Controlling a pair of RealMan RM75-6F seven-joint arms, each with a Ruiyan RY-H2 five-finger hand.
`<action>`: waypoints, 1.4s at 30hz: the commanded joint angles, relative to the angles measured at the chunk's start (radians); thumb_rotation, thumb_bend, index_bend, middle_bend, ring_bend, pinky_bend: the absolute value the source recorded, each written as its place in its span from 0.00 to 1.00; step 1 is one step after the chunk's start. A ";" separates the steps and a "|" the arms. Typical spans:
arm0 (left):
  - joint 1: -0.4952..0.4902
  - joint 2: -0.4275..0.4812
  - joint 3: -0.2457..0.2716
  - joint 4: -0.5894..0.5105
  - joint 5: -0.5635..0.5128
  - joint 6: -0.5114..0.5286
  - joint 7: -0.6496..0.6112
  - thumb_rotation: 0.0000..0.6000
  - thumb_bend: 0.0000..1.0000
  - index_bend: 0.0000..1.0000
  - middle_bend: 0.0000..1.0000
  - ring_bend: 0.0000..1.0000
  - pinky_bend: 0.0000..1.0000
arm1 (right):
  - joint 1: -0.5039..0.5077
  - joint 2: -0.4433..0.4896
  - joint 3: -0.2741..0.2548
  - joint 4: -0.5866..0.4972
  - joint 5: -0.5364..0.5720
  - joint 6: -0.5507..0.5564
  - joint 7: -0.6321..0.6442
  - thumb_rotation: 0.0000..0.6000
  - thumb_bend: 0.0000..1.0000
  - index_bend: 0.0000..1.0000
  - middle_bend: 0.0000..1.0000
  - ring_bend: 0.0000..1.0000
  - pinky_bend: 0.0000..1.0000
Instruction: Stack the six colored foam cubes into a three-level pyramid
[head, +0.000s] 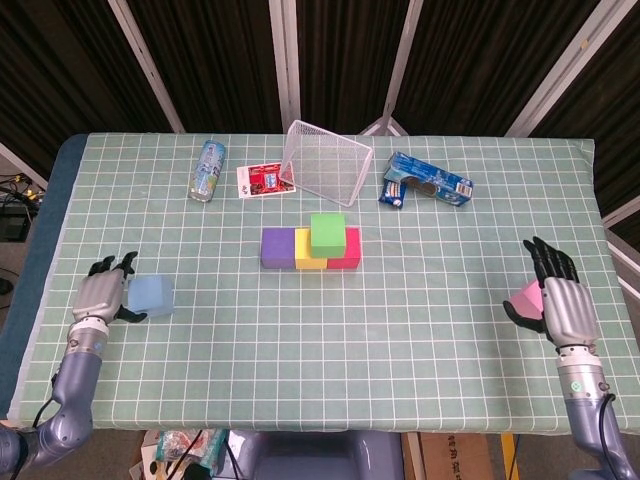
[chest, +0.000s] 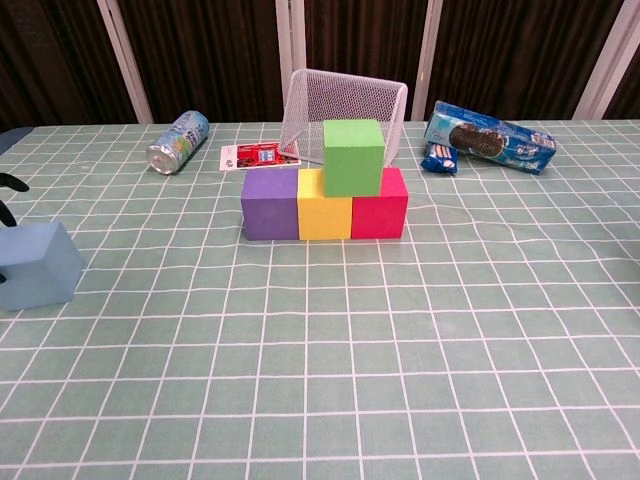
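Note:
A purple cube (head: 277, 248), a yellow cube (head: 306, 254) and a red cube (head: 349, 252) stand in a row at mid-table. A green cube (head: 327, 233) sits on top, over the yellow and red ones. The light blue cube (head: 151, 295) lies on the table at the left. My left hand (head: 103, 297) is against its left side with fingers spread over its edge. The pink cube (head: 526, 297) is held above the table at the right, partly hidden by my right hand (head: 563, 305), whose fingers are straight and whose thumb reaches under it. The chest view shows the blue cube (chest: 38, 264) and green cube (chest: 353, 157).
Behind the row lies a tipped wire basket (head: 326, 162), with a can (head: 208, 170) and a small card (head: 263, 180) to its left. A blue cookie packet (head: 425, 182) lies at the back right. The pink cube is near the table's right edge.

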 joint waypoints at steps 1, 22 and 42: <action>-0.004 -0.007 0.001 0.009 0.000 -0.005 -0.004 1.00 0.20 0.00 0.25 0.00 0.05 | -0.003 0.000 0.003 -0.002 -0.004 -0.002 -0.003 1.00 0.31 0.00 0.00 0.00 0.00; -0.003 0.028 -0.005 -0.075 0.115 0.049 -0.042 1.00 0.35 0.05 0.38 0.03 0.05 | -0.026 -0.007 0.029 -0.009 -0.020 -0.037 -0.014 1.00 0.31 0.00 0.00 0.00 0.00; -0.325 0.153 -0.224 -0.231 -0.156 -0.049 0.171 1.00 0.34 0.04 0.37 0.03 0.05 | -0.034 -0.017 0.061 0.005 -0.014 -0.071 0.003 1.00 0.31 0.00 0.00 0.00 0.00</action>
